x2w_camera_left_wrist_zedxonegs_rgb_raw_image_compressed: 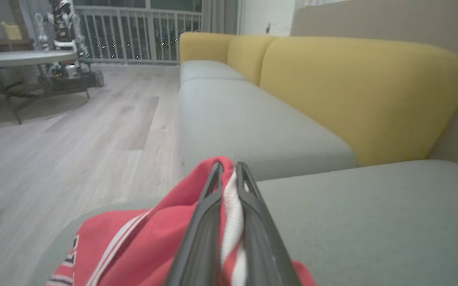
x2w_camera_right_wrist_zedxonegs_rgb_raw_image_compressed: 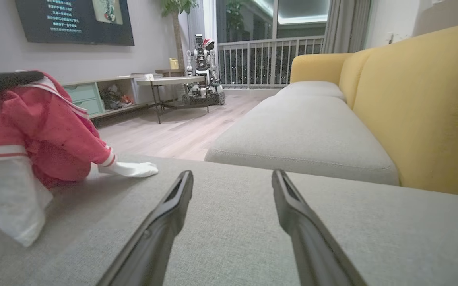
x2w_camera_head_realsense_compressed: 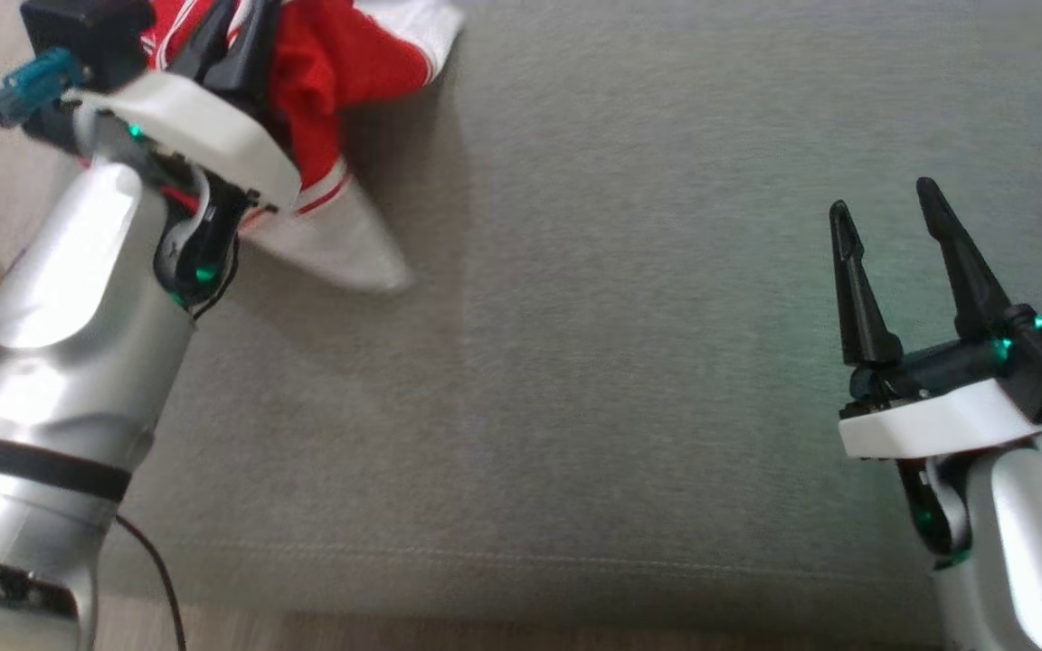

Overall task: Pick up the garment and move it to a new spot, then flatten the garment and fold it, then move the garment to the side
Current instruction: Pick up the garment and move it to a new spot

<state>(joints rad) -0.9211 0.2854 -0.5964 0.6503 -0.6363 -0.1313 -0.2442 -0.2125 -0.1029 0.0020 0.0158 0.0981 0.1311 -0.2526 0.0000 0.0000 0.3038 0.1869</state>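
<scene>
We see the red-and-white garment (x2w_camera_head_realsense_compressed: 331, 81) bunched at the far left of the grey sofa cushion (x2w_camera_head_realsense_compressed: 620, 362), partly lifted, with a white end trailing on the fabric. Our left gripper (x2w_camera_left_wrist_zedxonegs_rgb_raw_image_compressed: 229, 170) clamps it; the left wrist view shows a white strip pinched between its fingers. Our right gripper (x2w_camera_head_realsense_compressed: 883, 199) hovers well apart, fingers spread, holding nothing.

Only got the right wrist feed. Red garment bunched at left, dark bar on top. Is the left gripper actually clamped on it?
Observer: Yes. Left wrist view: left gripper is shut on a white-striped fold of the garment.
Operator: How near the edge?
Observer: Close. Its striped hem lies by the cushion's rounded corner, with wood floor just beyond.
Operator: Layout from above?
Observer: Head view: garment at top left, right gripper open at lower right, bare cushion between them.
</scene>
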